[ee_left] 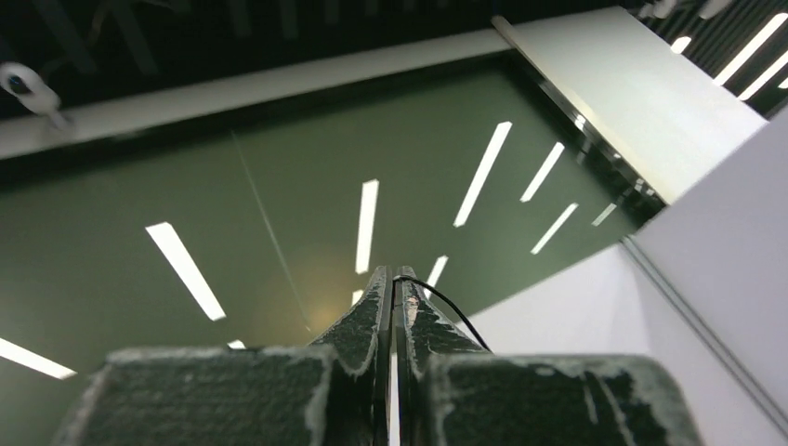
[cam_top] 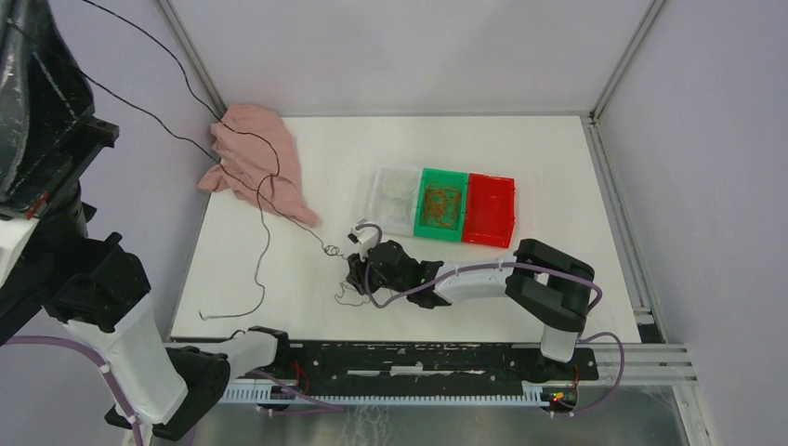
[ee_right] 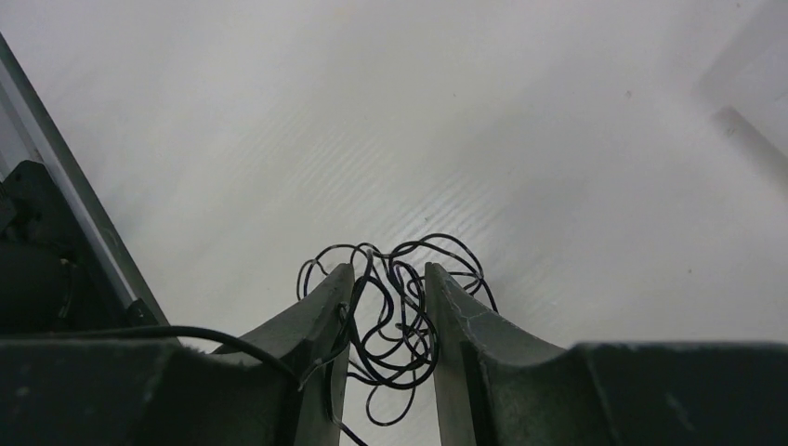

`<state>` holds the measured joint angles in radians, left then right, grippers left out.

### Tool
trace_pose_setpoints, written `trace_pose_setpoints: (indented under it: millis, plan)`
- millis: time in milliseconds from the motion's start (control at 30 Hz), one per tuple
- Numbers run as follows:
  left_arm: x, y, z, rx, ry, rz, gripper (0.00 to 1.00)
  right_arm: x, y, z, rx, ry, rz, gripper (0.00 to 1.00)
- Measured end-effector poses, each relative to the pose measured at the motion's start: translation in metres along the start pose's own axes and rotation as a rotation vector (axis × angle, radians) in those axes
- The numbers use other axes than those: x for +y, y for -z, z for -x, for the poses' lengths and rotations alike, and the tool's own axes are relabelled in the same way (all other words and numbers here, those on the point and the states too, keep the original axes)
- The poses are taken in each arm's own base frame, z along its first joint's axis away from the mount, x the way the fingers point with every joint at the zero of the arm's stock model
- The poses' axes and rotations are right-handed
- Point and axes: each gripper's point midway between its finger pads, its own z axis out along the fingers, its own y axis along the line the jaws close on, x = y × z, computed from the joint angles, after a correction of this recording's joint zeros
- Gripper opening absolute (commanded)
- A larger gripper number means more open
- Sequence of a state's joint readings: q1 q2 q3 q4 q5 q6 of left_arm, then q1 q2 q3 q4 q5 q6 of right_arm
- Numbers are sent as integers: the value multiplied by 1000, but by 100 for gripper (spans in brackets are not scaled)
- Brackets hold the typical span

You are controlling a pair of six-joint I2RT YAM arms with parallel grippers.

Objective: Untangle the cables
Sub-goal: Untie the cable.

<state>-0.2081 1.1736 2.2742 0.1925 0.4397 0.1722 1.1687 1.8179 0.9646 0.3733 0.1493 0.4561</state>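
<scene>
A long black cable (cam_top: 263, 200) runs from the upper left down over a pink cloth to the table and ends in a tangle under my right gripper (cam_top: 358, 269). In the right wrist view the gripper (ee_right: 388, 269) is open, low over the table, with the jaws standing either side of the curly black tangle (ee_right: 401, 321). My left gripper (ee_left: 395, 276) is raised high, points at the ceiling, and is shut on a thin black strand (ee_left: 446, 302). Its tips are outside the top view. Orange cables (cam_top: 440, 203) lie in the green bin.
A clear bin (cam_top: 395, 197), a green bin (cam_top: 424, 223) and a red bin (cam_top: 490, 209) stand in a row behind the right gripper. The pink cloth (cam_top: 256, 163) lies at the back left corner. A loose cable end (cam_top: 232, 311) lies near the front edge.
</scene>
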Motion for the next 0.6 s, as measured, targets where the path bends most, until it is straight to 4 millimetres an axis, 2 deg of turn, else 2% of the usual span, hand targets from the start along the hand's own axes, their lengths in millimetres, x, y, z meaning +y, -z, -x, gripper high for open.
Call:
trace_pose_setpoints:
  millis: [167,267,367,433,467,533,600]
  plan:
    - [21,-4,31,-92,-156,74,3,-13,4,-21,20,-12,-31,39]
    - [35,-7,60,-181,-294,132,3,-25,8,-38,47,-13,-62,30]
    - [42,-7,91,-274,-422,176,3,-38,13,-54,68,-21,-92,26]
    - [43,-6,112,-334,-484,194,3,-45,16,-57,59,-35,-106,31]
    - [43,-5,119,-352,-499,198,3,-48,19,-57,55,-41,-113,37]
    - [40,-3,125,-360,-516,194,3,-55,24,-57,48,-52,-128,47]
    - [33,1,122,-335,-509,165,3,-60,30,-53,46,-55,-141,57]
